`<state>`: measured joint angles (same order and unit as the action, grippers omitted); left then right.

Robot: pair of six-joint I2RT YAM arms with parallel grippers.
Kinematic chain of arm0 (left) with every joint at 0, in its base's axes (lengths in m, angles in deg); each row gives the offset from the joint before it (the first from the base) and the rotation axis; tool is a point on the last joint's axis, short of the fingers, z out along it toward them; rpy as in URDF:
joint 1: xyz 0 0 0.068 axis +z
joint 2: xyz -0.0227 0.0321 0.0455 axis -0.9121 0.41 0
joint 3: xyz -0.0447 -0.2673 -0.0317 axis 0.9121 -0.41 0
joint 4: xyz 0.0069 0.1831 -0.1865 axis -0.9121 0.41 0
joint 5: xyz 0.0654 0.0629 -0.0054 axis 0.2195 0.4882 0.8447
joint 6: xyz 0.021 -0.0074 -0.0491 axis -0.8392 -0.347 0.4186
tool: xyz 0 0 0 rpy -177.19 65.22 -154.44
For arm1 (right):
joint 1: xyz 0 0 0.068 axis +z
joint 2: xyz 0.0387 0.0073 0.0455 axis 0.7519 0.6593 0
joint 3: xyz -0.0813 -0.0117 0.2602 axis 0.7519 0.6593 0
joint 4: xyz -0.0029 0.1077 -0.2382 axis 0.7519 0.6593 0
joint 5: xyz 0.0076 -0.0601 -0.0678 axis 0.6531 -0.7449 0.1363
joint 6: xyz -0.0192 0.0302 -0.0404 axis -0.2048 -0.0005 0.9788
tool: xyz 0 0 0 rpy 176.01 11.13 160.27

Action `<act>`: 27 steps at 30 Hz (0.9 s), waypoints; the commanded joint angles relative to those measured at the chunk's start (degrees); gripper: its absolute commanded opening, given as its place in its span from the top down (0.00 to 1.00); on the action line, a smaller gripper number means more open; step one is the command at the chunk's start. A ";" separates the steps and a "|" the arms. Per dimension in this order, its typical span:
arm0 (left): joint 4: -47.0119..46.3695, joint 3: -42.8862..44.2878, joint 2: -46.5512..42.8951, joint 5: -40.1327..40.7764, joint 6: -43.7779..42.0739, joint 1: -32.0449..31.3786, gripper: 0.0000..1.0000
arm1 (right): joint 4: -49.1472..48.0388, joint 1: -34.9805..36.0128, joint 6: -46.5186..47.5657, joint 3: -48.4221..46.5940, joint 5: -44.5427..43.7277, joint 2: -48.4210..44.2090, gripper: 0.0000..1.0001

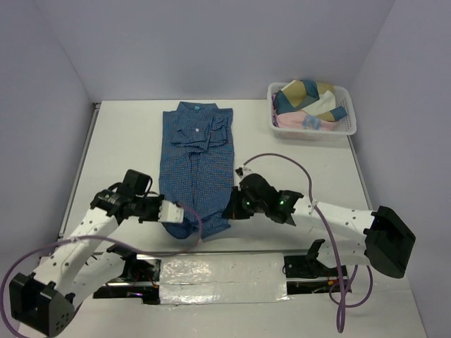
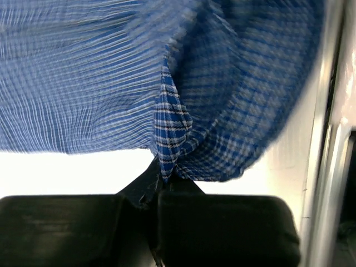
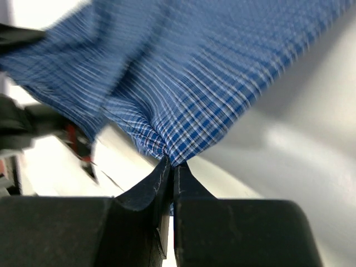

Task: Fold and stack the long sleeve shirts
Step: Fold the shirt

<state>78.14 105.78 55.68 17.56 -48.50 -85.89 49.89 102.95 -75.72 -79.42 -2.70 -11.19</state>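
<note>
Over the bench [image 1: 120, 141], top view: the blue checked shirt [image 1: 196, 162] lay lengthwise near the middle, with its collar at the far end, its sleeves folded in across the chest and its hem toward the arm bases. The left pincer [image 1: 182, 215] sat at the near left hem corner and the right pincer [image 1: 230, 209] at the near right corner. The cloth was bunched at both. A white basket [image 1: 350, 128] at the far right held other garments [image 1: 303, 98], well apart from the shirt.

Left wrist view: the left pincer [image 2: 164, 178] was clamped on a pinched peak of checked cloth. The fabric [image 2: 83, 83] fanned out beyond it, partly blurred, with the pale bench below.

Right wrist view: the right pincer [image 3: 171, 167] was clamped on a small pleat of the hem. The cloth [image 3: 194, 83] rose away from it, clear of the bench.

Judgement: a grip at each hem corner likely serves to carry the hem toward the collar for a crosswise fold, and matched holds would keep that edge straight. An uneven lift could skew the fold or drag the tucked sleeves loose. No folded stack was visible, so stacking had not begun.
</note>
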 commanded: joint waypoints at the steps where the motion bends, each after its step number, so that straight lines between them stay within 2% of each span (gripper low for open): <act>1: -0.11 8.34 6.14 2.27 18.70 -0.21 1.00 | 4.17 -2.68 4.90 -5.76 1.11 1.45 1.00; 5: 4.72 18.45 17.11 -0.09 26.64 -0.03 1.00 | -0.13 -7.24 5.43 -5.15 5.60 2.42 1.00; 8: 1.24 23.20 21.26 -2.29 31.30 1.72 1.00 | -1.19 -10.49 7.35 -8.48 7.09 5.04 1.00; 15: -8.35 27.25 28.38 -0.46 32.71 7.61 1.00 | -1.46 -19.72 10.00 -19.10 13.68 15.33 1.00; 19: -9.94 33.31 34.88 -0.63 33.94 12.26 1.00 | -0.58 -22.72 10.35 -25.79 15.36 22.87 1.00; 23: -10.47 39.63 43.40 0.77 34.91 13.94 1.00 | 0.04 -24.92 9.91 -31.42 16.06 28.51 1.00; 27: -12.23 41.84 48.60 1.39 35.70 15.61 1.00 | 1.44 -26.86 9.91 -37.12 16.59 33.70 1.00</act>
<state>67.52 145.63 101.71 18.74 -14.79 -71.25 50.33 77.13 -66.58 -111.96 12.42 20.35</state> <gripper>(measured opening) 0.036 0.059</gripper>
